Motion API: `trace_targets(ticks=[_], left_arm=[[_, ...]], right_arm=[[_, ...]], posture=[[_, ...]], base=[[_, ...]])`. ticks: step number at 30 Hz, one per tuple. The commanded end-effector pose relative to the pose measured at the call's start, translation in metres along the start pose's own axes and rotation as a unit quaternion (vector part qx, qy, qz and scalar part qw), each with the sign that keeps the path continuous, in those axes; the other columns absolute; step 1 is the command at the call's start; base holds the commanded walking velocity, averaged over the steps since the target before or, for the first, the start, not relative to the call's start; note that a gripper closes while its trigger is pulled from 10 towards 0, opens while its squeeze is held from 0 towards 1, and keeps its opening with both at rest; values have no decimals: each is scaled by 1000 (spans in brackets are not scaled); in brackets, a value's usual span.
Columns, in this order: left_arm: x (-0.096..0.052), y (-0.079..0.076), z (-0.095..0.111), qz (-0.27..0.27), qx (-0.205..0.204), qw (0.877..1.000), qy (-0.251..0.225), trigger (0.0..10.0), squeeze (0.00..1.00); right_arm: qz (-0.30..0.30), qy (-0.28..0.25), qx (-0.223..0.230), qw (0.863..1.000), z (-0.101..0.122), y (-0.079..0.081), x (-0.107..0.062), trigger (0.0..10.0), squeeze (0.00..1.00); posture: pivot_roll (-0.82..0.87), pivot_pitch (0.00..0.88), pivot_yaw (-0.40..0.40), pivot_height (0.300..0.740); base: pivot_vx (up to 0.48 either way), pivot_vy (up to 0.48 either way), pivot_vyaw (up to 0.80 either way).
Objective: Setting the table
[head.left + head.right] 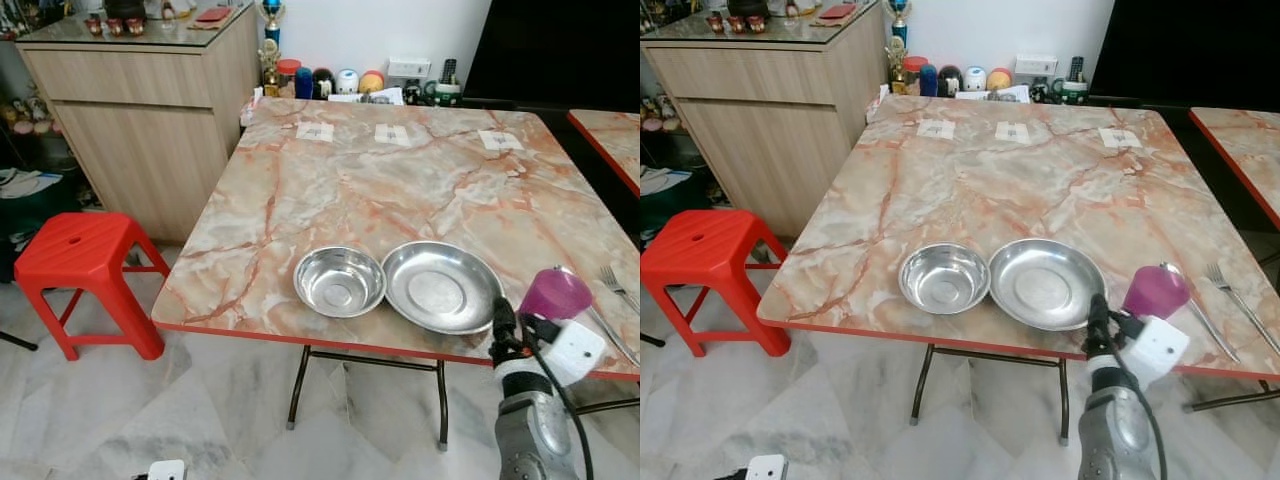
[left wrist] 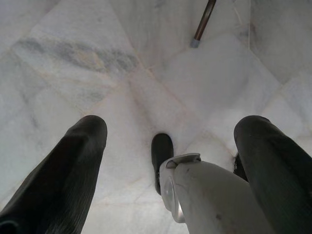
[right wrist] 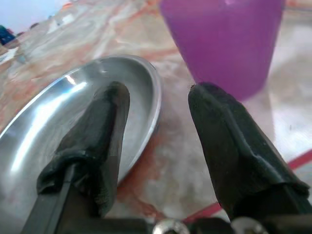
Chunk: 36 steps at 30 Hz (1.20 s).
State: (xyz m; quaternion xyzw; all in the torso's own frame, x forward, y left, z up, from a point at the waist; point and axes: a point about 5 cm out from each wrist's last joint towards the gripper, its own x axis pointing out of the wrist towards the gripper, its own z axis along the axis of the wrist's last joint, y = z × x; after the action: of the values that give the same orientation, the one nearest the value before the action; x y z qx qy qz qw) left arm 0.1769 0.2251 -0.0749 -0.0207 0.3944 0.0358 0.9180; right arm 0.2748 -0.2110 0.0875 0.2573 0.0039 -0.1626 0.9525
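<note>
Purple translucent cup (image 1: 556, 293) stands upright beside the steel plate (image 1: 441, 286).

I see a red plastic stool (image 1: 85, 265) on the floor beside the table. Behind it stands a wooden cabinet (image 1: 150, 110) with small things on its glass top. By the white wall sits a row of little jars and toys (image 1: 325, 82). The floor (image 1: 120, 410) is pale marble tile. Another marble table (image 1: 610, 135) stands off to my right.
</note>
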Motion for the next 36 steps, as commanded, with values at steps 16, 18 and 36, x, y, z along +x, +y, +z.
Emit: trace_targets(ticks=[16,18,36], left_arm=[[-3,0,-9,-2,8,1000,19,10000,0],[-3,1,-9,-2,8,1000,19,10000,0],[-2,0,-8,-9,6,1000,18,10000,0]], right_arm=[[-20,49,66,996,-11,1,15,10000,0],[-22,50,66,996,-12,1,15,10000,0],[-37,55,102,993,-8,6,32,10000,0]], posture=[[39,71,-35,740],[39,72,-35,740],[32,89,-35,740]], base=[[0,0,0],[0,0,0],[0,0,0]])
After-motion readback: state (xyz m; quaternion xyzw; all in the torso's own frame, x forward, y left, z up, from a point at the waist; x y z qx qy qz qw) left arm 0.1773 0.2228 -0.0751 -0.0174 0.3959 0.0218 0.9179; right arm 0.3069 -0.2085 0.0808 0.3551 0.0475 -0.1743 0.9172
